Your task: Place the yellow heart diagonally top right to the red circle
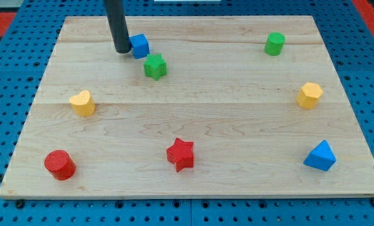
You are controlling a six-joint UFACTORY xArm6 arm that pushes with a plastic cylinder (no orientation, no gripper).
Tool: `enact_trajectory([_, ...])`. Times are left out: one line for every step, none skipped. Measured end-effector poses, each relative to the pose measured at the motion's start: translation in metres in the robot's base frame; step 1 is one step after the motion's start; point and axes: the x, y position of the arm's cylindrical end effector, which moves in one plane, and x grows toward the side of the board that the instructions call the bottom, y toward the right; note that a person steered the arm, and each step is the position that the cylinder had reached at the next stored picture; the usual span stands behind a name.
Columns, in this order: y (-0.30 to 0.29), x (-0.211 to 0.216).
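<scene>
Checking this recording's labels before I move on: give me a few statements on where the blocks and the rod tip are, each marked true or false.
1. My tip is right beside the blue cube. True.
2. The yellow heart lies up and to the right of the red circle. True.
3. The red star touches the red circle. False: they lie well apart.
4. The green star sits at the view's bottom right. False: the blue triangular block is there.
</scene>
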Motion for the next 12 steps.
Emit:
enact_trajectory([0.0,0.0])
enact_trajectory([-0.006,0.001])
enact_trajectory([-0.036,0.015])
enact_trajectory([-0.059,0.035])
enact_trajectory([-0.077,0.06])
enact_trajectory([-0.089,0.086])
enact_trajectory([-0.083,0.136])
enact_trajectory([-0.083,0.145])
enact_trajectory([-0.083,0.145])
enact_trajectory([-0.082,0.157])
enact_trajectory([-0.041,0.182])
enact_trajectory([-0.018,0.182])
